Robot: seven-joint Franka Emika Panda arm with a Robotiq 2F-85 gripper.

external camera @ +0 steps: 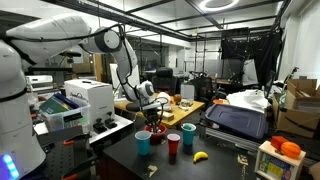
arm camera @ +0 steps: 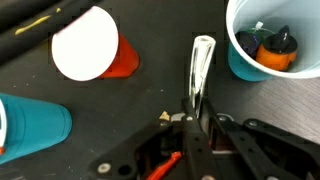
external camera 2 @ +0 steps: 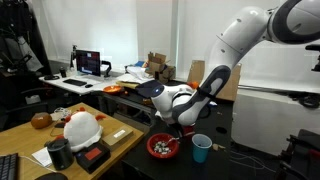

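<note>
In the wrist view my gripper [arm camera: 197, 118] comes in from the bottom, its two black fingers shut on a slim silver utensil handle [arm camera: 201, 65] that sticks straight out past the fingertips over the dark table. In both exterior views the gripper [external camera: 150, 108] [external camera 2: 176, 122] hangs just above a red bowl [external camera: 153, 127] [external camera 2: 163, 148] of small pieces. A red cup [arm camera: 90, 45] with a white inside stands to the upper left of the handle. A teal cup [arm camera: 35, 125] is at the lower left. Another teal cup [arm camera: 240, 62] at the upper right holds an orange and black object [arm camera: 276, 50].
On the dark table near the bowl stand a teal cup [external camera: 143, 141], a red cup [external camera: 173, 145] and another teal cup [external camera: 188, 134], with a banana [external camera: 200, 156] beside them. A white printer [external camera: 85, 100] is behind, and a dark case [external camera: 238, 120] lies further along the table.
</note>
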